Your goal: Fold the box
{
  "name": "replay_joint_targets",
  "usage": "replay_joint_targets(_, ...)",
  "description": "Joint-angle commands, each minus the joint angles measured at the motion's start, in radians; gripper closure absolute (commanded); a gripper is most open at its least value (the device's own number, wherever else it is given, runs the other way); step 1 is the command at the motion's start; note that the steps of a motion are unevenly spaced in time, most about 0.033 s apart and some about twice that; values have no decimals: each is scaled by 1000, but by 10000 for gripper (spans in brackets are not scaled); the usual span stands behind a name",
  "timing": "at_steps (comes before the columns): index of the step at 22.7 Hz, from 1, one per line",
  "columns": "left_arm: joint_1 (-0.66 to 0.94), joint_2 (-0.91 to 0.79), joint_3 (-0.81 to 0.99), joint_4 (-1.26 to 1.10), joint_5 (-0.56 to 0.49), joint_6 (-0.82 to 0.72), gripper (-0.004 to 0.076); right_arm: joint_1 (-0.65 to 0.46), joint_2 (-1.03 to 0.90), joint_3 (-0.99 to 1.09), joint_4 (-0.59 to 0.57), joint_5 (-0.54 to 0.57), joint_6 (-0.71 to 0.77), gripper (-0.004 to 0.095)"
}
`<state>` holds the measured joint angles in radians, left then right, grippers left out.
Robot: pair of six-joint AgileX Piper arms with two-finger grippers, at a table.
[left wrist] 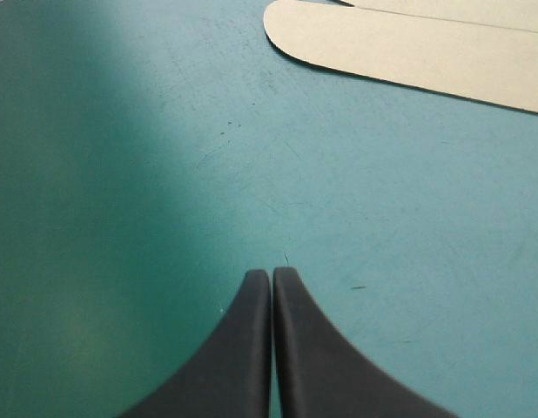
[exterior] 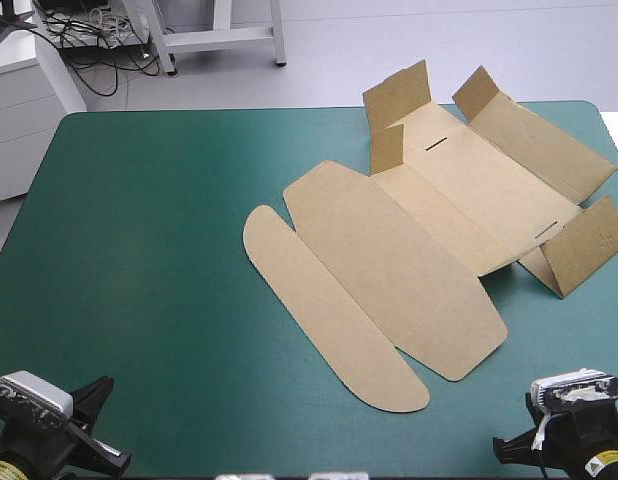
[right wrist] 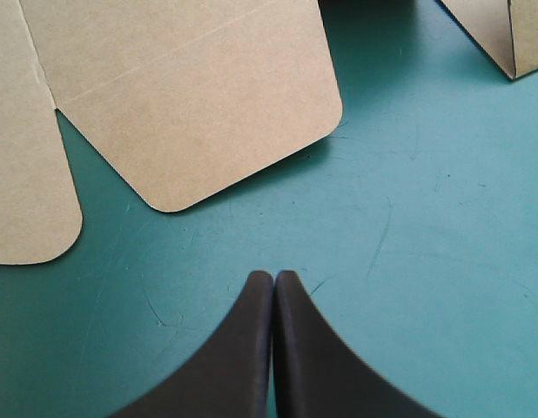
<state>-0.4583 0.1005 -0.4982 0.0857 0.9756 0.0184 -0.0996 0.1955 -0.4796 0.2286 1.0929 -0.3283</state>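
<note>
The box (exterior: 429, 250) lies as a flat brown sheet right of centre on the teal-green counter (exterior: 159, 260), far flaps raised. In the high view its creases run 10 to 4 o'clock. The left gripper (left wrist: 272, 277) has its fingers closed and empty, with the rounded flap (left wrist: 408, 48) at 1 o'clock, well apart. The right gripper (right wrist: 274, 279) has its fingers closed and empty, with the lid corner (right wrist: 199, 122) near at 11 o'clock. The right arm appears the nearer.
</note>
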Motion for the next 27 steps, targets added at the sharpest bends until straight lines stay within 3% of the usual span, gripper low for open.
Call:
replay_joint_targets(1, -6, 15, -22, 3, -68, -1, 734, 3, 28, -30, 17, -44, -7, 928)
replay_joint_targets(7, -6, 15, -22, 3, -68, -3, 734, 3, 113, -116, 17, -33, 12, 928)
replay_joint_targets(17, -6, 15, -22, 3, -68, -3, 734, 3, 450, -501, 17, -5, 250, 915)
replay_joint_targets(19, -6, 15, -22, 3, -68, -3, 734, 3, 533, -567, 12, 11, 288, 850)
replay_joint_targets(21, -6, 15, -22, 3, -68, -3, 734, 3, 616, -611, 1, 10, 313, 705)
replay_joint_targets(24, -6, 15, -22, 3, -68, -3, 734, 3, 780, -670, -23, 17, 498, 448)
replay_joint_targets(27, -6, 15, -22, 3, -68, -3, 734, 3, 922, -726, -21, 26, 639, 390)
